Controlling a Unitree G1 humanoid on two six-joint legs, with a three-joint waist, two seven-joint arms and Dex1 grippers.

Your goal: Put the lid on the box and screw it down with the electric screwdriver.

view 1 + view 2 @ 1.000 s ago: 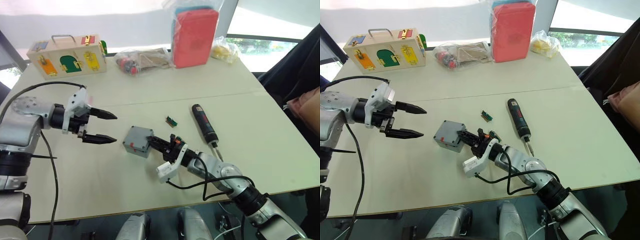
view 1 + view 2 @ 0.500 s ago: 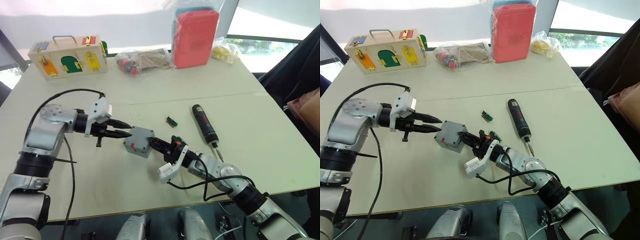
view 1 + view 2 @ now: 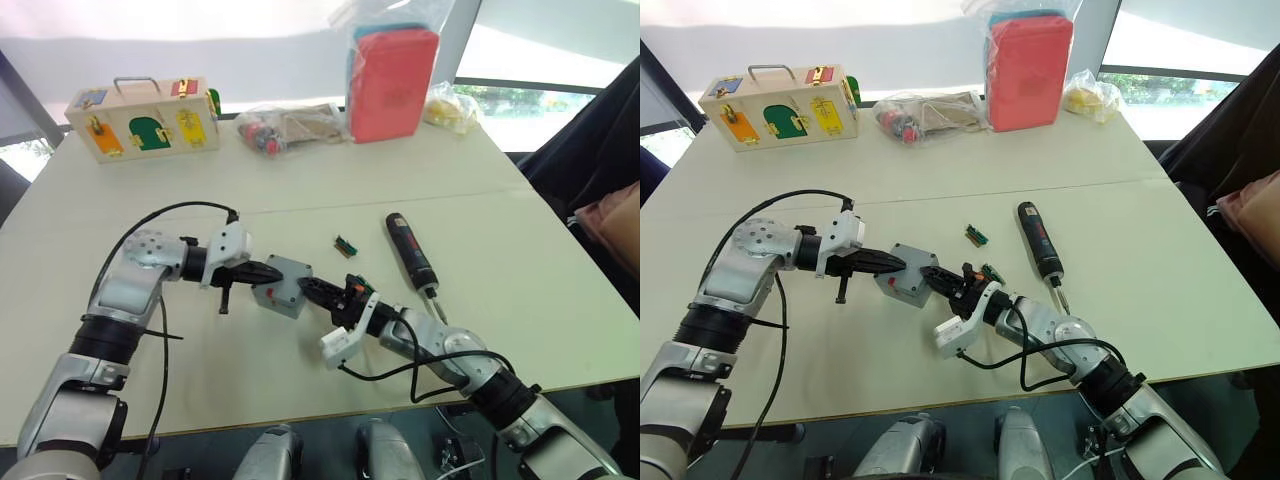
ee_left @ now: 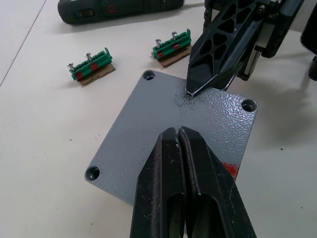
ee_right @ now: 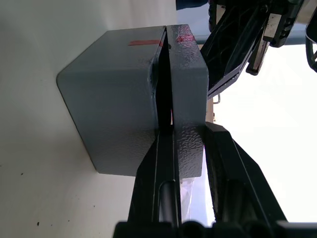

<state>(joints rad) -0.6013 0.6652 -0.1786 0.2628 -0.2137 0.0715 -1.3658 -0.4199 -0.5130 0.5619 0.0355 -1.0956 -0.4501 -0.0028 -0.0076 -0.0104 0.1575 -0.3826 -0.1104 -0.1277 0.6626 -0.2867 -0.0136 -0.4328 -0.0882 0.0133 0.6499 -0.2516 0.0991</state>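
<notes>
The grey box (image 3: 274, 297) stands at the table's middle with the lid (image 3: 288, 272) lying on it. In the right wrist view a narrow gap shows between the lid (image 5: 188, 74) and the box (image 5: 114, 99) on the side of my right gripper (image 3: 311, 289). That gripper is shut on the lid's edge, one finger in the gap and one on the lid's top. My left gripper (image 4: 178, 132) is shut, its tip resting on the lid's top from the opposite side. The electric screwdriver (image 3: 410, 250) lies on the table to the right, untouched.
Two green connector blocks (image 3: 344, 243) (image 3: 354, 281) lie between the box and the screwdriver. Along the far edge stand a wooden latch box (image 3: 145, 113), a clear bag of parts (image 3: 285, 123), a red pouch (image 3: 392, 75) and a yellow bag (image 3: 450, 100).
My left gripper closed its fingers and moved right, from open beside the box onto the lid's top. The right gripper stayed at the lid's edge.
</notes>
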